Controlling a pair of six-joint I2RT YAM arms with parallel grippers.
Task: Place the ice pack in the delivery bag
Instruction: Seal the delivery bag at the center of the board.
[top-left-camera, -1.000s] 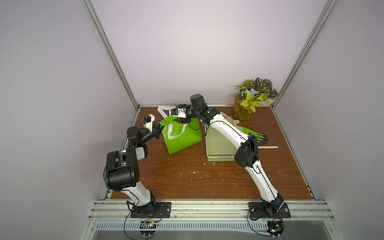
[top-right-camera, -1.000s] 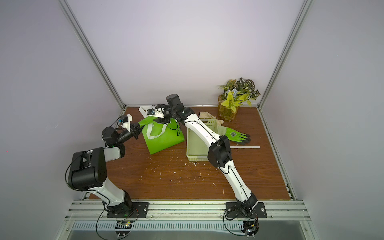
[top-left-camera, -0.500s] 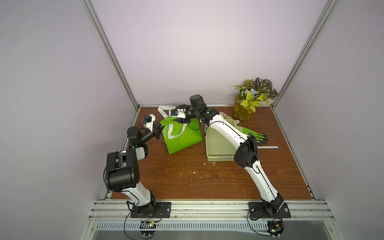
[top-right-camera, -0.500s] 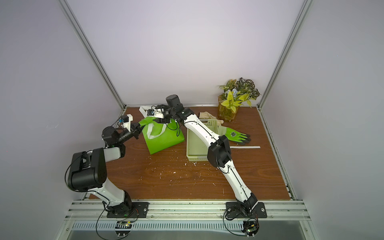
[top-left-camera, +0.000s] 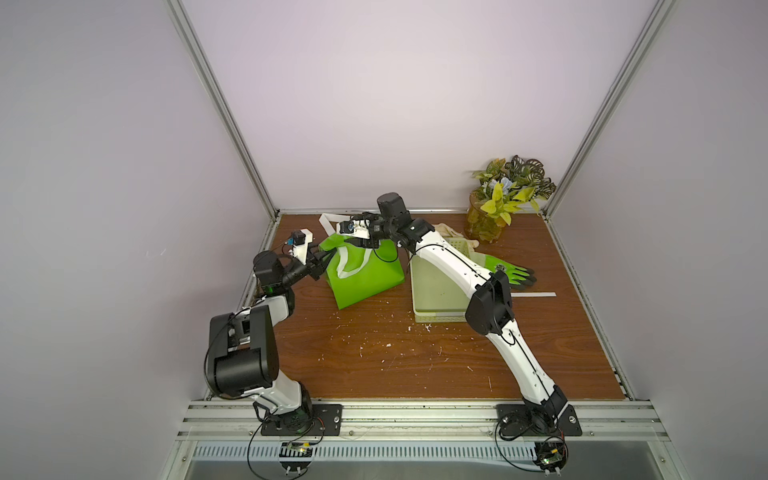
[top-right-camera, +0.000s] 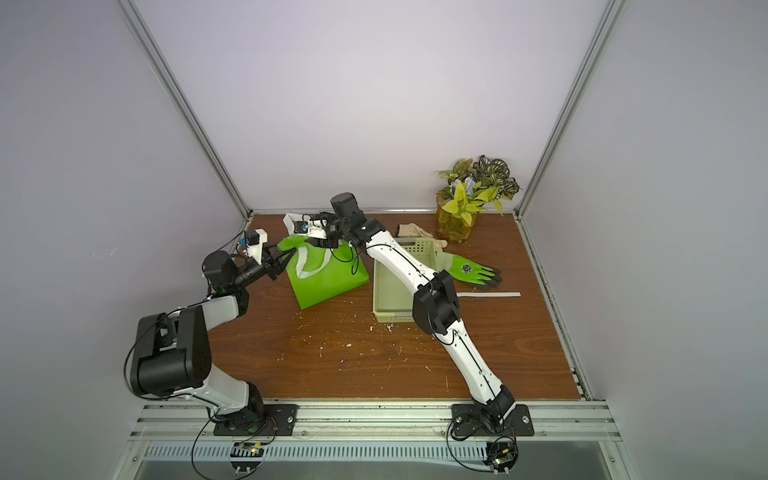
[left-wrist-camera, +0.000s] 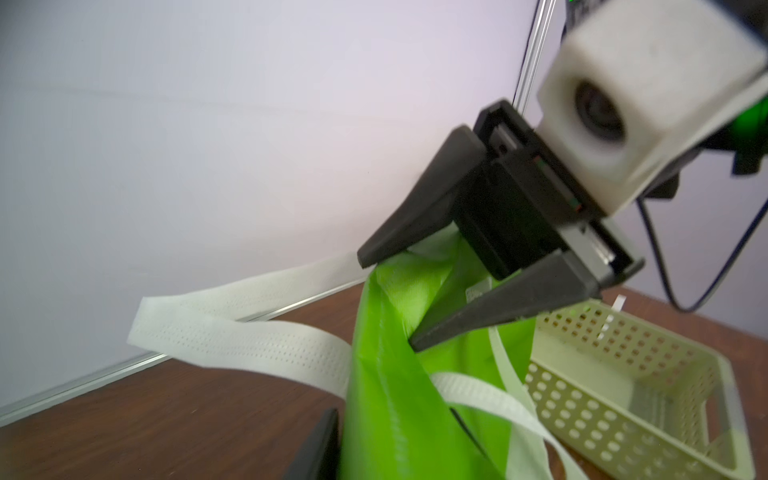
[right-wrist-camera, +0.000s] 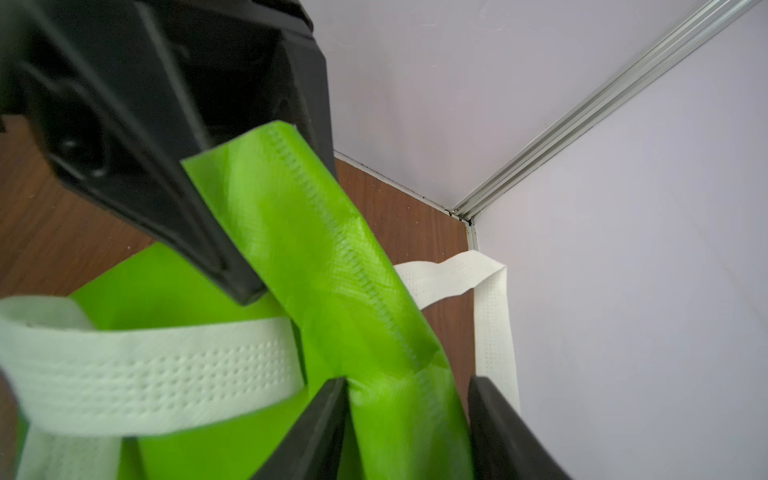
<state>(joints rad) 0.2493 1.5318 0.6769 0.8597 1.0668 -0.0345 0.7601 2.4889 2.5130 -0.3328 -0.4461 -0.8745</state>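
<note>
**Both pincers open at the rim of the green delivery bag**

Taking the back wall as 12 o'clock and the arm bases as 6, the delivery bag is standing upright on the wooden table. It is sitting at about 10 o'clock from the table's middle, with its rim end pointing up. One white strap handle is trailing from the rim toward 12 o'clock, near the back wall. Where the ice pack is lying I cannot tell.

The left gripper is hovering at the bag's 9 o'clock side. In the right wrist view its jaws are standing apart with a fold of the green rim running between them, so it is open and not clamping. The right gripper is hanging over the rim at the bag's 12 o'clock. In the left wrist view its two black fingers are straddling bunched green fabric and touching it, with a clear gap between them, so it too is open.

A pale perforated basket is standing just at the bag's 3 o'clock, partly under the right arm. A green glove is lying at the basket's 3 o'clock, and a potted plant is filling the 1 o'clock corner. White crumbs are dotting the wood toward 6 o'clock.
</note>
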